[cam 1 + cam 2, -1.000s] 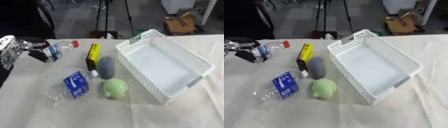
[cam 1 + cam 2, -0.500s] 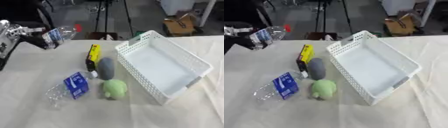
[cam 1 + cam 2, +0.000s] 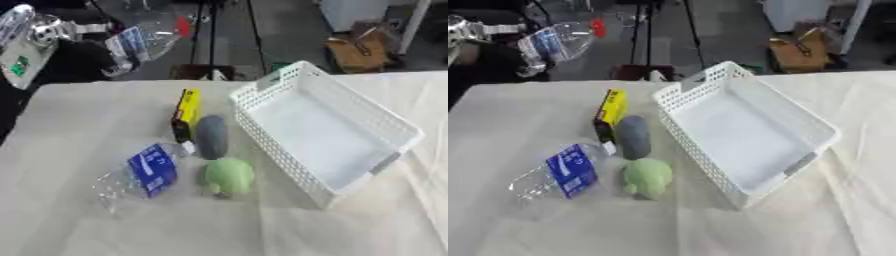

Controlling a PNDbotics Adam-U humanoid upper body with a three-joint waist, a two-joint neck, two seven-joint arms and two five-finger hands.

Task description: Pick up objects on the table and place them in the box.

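The robot's left hand is dark and largely lost against the dim background at the upper left, yet its fingers wrap a clear plastic bottle with a red cap and blue label, lifted above the table's far edge. Four things lie on the cream cloth-covered table: a second crumpled clear bottle with a blue label, a yellow-and-black box, a smooth grey oval object and a soft green lump. One white lattice plastic basket stands beside them.

A clear bottle with a red cap hangs tilted above the table's far left. The white box sits empty; yellow carton, grey object, green lump and flattened blue-labelled bottle lie beside it.
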